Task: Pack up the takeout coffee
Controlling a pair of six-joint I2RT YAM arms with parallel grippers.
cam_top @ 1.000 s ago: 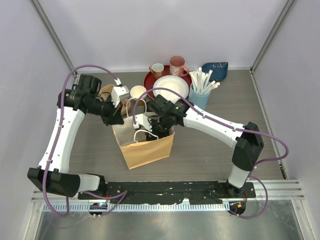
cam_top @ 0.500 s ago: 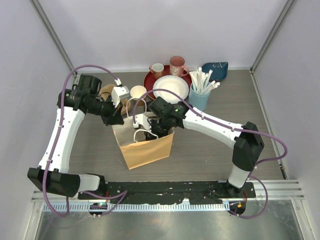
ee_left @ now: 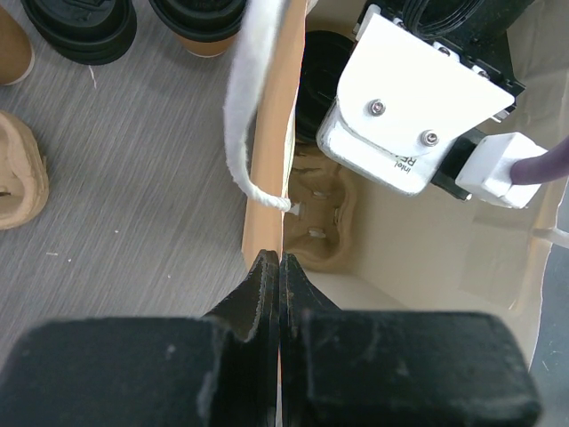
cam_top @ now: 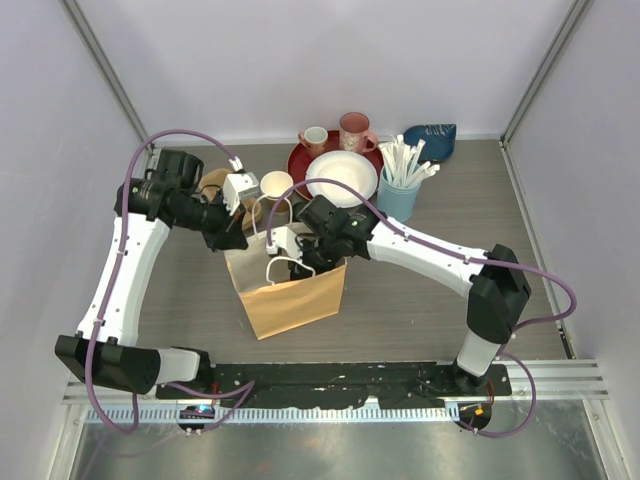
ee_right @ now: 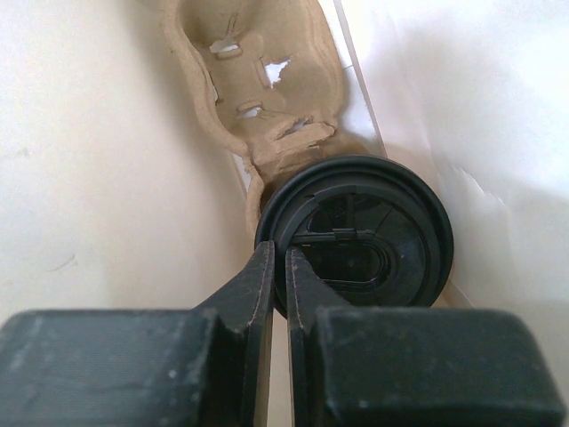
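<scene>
Grey tabletop (cam_top: 420, 300) carries brown paper bag (cam_top: 295, 300). Left hand (ee_left: 280, 267) clamped on bag's side wall. Right hand (ee_right: 277, 253) inside bag, pinching lid rim of takeout coffee (ee_right: 364, 231), cup at end of pulp carrier (ee_right: 258, 62).

Cup (ee_right: 356, 233) w/ blk lid upright in bag (ee_right: 80, 133); 1 more lidded cup and a stack of blk lids on table (ee_left: 133, 178).

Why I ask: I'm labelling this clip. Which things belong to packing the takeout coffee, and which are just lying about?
Job: paper bag, left gripper pinching its rim, pulp carrier and lidded cup inside, one more lidded cup and a stack of black lids on the table.
Lying about: pink mug, white mug, red plate, white bowl, blue cup of straws.
</scene>
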